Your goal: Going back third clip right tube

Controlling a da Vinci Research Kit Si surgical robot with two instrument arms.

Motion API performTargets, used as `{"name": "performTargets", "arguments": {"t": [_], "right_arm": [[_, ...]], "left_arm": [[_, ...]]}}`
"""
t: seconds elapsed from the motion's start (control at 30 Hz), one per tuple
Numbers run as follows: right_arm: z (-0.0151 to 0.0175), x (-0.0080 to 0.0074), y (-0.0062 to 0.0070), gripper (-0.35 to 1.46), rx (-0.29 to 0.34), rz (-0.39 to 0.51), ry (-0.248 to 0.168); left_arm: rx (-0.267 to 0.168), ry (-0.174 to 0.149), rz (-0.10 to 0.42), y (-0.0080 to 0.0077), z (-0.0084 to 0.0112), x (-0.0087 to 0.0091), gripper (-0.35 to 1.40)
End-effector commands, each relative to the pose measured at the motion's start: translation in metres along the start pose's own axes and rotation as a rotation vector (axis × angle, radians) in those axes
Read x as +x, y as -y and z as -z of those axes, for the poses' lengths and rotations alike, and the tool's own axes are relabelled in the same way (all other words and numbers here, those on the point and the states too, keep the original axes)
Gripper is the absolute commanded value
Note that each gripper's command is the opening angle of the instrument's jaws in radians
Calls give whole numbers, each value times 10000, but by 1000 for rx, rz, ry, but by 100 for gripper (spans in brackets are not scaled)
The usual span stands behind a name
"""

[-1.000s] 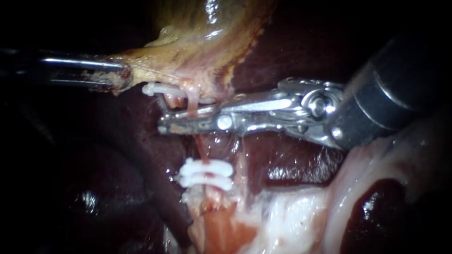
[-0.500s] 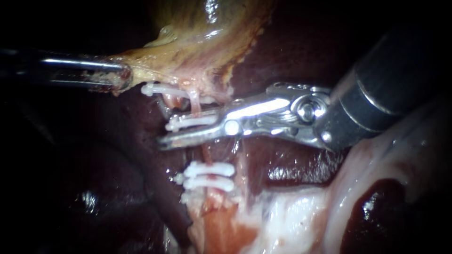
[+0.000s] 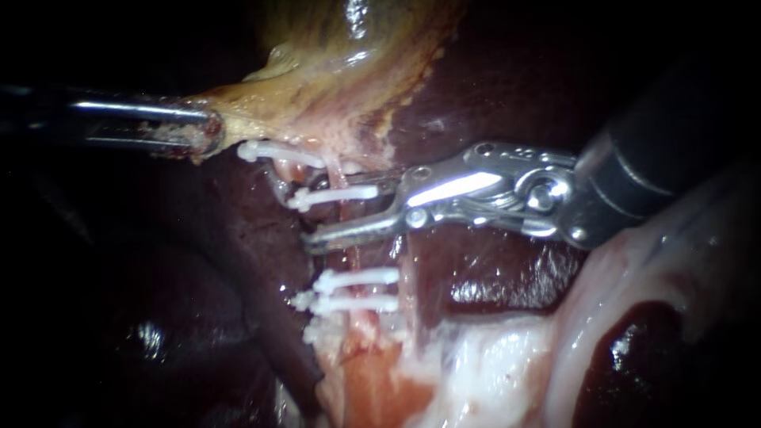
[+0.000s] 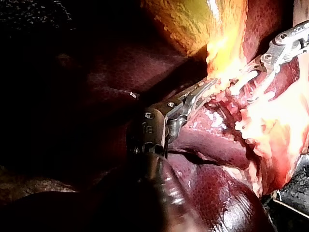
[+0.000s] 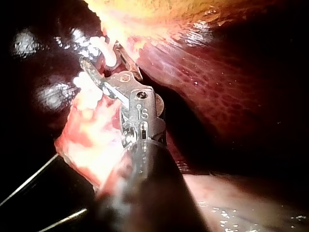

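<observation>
Silver steel right tool standing open, clear gap between the jaws, gripping nothing. Small white plastic clip closed across the thin pink tube, sitting inside that gap, close under the upper jaw and apart from the lower one. Second white clip just above it, pair of white clips further down the same tube. Dark left tool clamped tight on the yellowish gallbladder edge. Dark red liver all around, pale fatty tissue below the right shaft.
</observation>
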Motion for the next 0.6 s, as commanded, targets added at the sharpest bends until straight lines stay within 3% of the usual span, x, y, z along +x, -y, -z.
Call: {"name": "performTargets", "arguments": {"t": [0.03, 0.33, 0.6], "right_arm": [[9, 0, 4, 50, -5, 33, -2], [73, -8, 34, 50, 15, 209, -1], [102, -16, 48, 50, 19, 279, -1]], "left_arm": [[0, 1, 0, 0, 1, 0, -35], [13, -4, 6, -1, -2, 1, -35], [46, -19, -76, -3, -8, 1, -35]]}}
